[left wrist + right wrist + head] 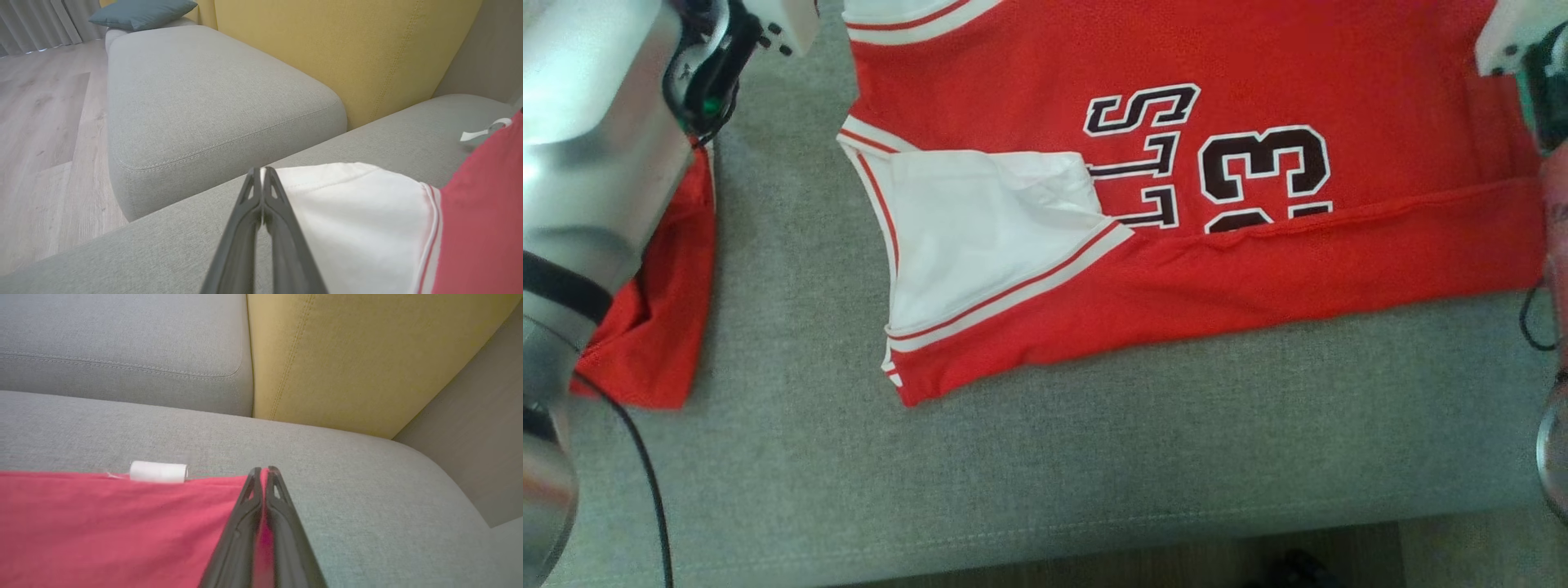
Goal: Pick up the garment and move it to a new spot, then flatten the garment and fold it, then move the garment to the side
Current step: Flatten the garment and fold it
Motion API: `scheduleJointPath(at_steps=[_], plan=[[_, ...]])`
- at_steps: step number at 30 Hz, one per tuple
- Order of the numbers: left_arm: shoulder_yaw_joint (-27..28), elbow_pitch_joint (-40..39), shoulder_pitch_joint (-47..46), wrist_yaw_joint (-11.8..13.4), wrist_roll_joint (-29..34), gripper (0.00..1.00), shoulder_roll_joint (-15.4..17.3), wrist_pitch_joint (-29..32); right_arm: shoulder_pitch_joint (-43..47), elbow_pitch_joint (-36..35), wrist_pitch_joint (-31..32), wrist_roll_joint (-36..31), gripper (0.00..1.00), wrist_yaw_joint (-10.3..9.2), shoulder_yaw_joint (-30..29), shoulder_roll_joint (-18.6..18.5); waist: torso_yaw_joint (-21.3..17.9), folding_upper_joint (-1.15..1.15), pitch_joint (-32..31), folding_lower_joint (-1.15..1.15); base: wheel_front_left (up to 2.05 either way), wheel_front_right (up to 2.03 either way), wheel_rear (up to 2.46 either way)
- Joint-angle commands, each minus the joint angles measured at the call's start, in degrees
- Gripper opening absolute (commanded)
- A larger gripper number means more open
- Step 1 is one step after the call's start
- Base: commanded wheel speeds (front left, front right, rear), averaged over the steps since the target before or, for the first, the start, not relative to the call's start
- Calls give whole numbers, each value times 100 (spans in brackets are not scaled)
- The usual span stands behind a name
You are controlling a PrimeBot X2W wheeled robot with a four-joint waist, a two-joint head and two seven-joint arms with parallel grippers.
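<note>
The garment [1029,82] is a red jersey with white side panels and dark "23" lettering. It lies spread on the grey sofa seat [1094,425], its near edge folded over the print. My left gripper [262,169] is shut on the garment's white corner [359,212]. In the right wrist view, red cloth [102,531] shows between the closed fingers of my right gripper [263,469], at the garment's edge near a white label [158,472]. In the head view the wrists sit at the top corners, left [711,65] and right [1527,49].
A second patch of red cloth [654,327] lies partly under my left forearm. A yellow back cushion [327,53] stands behind the seat, beside another grey seat section [204,94] with a teal pillow [143,12]. The sofa's front edge [1045,531] and wooden floor [41,122] are close.
</note>
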Motion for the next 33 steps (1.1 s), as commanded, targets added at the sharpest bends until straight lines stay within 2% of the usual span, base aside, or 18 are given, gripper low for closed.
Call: scheduleJointPath(at_steps=[1, 10, 17, 26, 33], plan=[[171, -23, -201, -70, 65, 0, 192, -79, -47, -41, -101, -23, 0, 18, 14, 24, 4, 0, -73, 0, 0, 0, 0], [126, -332, 429, -225, -79, 0, 346, -136, 208, 530, 62, 323, 0, 18, 262, -140, 77, 0, -547, 0, 0, 0, 0], [-115, -1052, 999, -254, -146, 0, 682, 34, 394, 798, 249, 746, 0, 18, 725, -430, 147, 0, -954, 0, 0, 0, 0], [-514, -2413, 1901, 123, -109, 0, 1245, 417, 787, 983, 872, 1364, 0, 18, 1500, -597, 164, 0, -1411, 0, 0, 0, 0], [-725, -3479, 2529, 508, -120, 0, 1746, 689, 1213, 805, 1388, 1919, 0, 18, 2107, -792, 71, 0, -1696, 0, 0, 0, 0]])
